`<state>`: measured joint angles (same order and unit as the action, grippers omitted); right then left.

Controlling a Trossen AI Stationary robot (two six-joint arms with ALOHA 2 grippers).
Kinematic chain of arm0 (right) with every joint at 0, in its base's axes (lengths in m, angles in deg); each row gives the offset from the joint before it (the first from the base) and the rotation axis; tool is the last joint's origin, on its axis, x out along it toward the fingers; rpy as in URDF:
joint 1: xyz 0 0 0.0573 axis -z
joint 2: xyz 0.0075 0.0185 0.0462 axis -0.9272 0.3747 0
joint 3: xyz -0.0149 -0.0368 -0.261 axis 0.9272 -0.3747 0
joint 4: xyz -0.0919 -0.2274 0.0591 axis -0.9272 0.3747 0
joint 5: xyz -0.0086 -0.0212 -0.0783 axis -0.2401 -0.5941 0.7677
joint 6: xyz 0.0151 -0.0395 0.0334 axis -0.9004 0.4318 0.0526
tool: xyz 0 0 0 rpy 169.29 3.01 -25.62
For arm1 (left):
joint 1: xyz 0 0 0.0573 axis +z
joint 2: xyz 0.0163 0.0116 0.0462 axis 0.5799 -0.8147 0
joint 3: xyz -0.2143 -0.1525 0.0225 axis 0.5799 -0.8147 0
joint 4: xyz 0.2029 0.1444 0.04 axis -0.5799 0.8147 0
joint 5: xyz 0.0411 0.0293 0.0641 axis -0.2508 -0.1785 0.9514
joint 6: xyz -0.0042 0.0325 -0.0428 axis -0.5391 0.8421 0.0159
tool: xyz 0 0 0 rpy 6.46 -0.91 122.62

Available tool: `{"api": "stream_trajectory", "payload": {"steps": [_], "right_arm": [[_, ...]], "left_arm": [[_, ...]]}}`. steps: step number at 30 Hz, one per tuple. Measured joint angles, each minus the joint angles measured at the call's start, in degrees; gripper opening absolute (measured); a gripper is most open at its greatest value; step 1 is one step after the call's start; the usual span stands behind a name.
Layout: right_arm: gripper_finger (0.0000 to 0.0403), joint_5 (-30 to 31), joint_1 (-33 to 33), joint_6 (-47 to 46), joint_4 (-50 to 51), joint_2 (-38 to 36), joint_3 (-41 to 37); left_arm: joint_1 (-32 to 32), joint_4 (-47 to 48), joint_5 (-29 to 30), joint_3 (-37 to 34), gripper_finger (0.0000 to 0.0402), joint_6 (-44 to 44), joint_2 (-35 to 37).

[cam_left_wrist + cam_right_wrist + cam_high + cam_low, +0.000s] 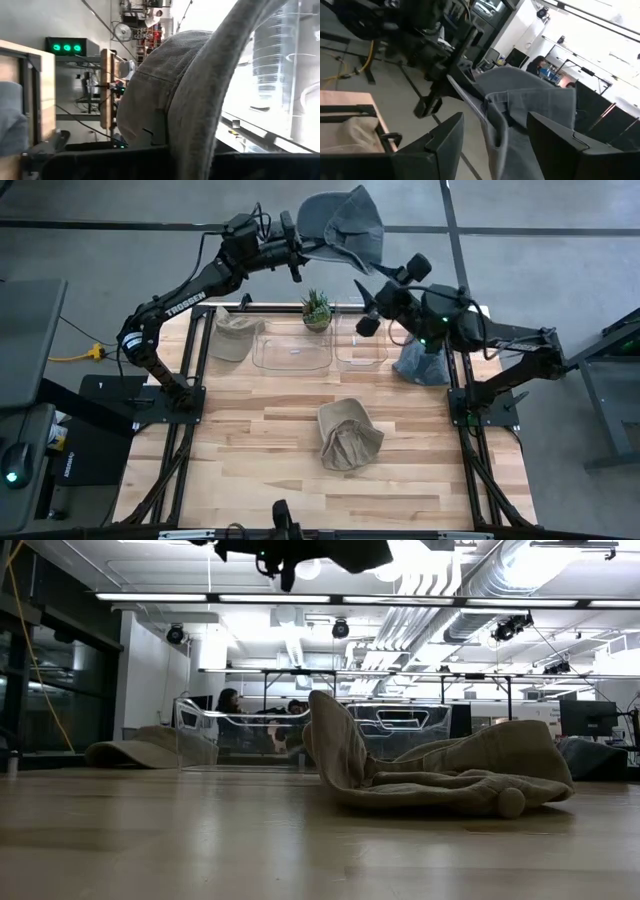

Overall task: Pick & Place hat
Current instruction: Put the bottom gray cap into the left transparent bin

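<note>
Currently the task stands partway. A grey hat (345, 225) is held high above the far edge of the table (260, 430), beyond the two clear bins. The left gripper (298, 258) is clamped on its brim and bears it alone. The right gripper (366, 308) sits just beside the hat, fingers spread apart and gripping nothing; in the right wrist view the grey fabric hangs between and beyond its two open fingers without being pinched. In my judgement the pick is done and the placing is left; the hat has not yet reached any resting place, and the pictures do not show where it is meant to go.

Count of hats: four in sight.
- One grey hat, aloft in the left gripper.
- One tan hat (348, 435), crumpled on the near middle of the table, untouched.
- One tan hat (234, 332) at the far left of the table, just beside the left bin.
- One blue-grey hat (420, 362) at the far right, partly hidden under the right arm.

Other items:
- Two clear bins, a left bin (292, 345) and a right bin (362, 340), side by side, both appearing bare inside.
- One small potted plant (317, 308) behind them.
- Two arms, both raised.
</note>
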<state>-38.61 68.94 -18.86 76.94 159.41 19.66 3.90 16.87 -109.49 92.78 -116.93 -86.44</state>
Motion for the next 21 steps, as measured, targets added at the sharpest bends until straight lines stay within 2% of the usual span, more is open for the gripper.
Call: {"api": "stream_trajectory", "payload": {"steps": [3,11,15,21], "right_arm": [[0.0212,3.56,-2.03,-1.84,3.28,-1.42,0.02],[0.0212,12.43,-8.12,-7.60,11.78,-5.54,0.07],[0.0212,15.35,-10.11,-11.67,16.06,-6.67,0.07],[0.0212,16.71,-11.23,-21.39,25.67,-8.74,0.07]], "left_arm": [[1.83,3.41,-2.66,0.00,0.0000,2.08,0.27],[9.01,23.85,-6.78,0.02,0.0000,14.54,4.51],[10.66,35.20,-6.41,0.02,0.0000,22.26,6.79],[10.51,51.78,0.04,0.00,0.0000,32.99,9.75]]}}
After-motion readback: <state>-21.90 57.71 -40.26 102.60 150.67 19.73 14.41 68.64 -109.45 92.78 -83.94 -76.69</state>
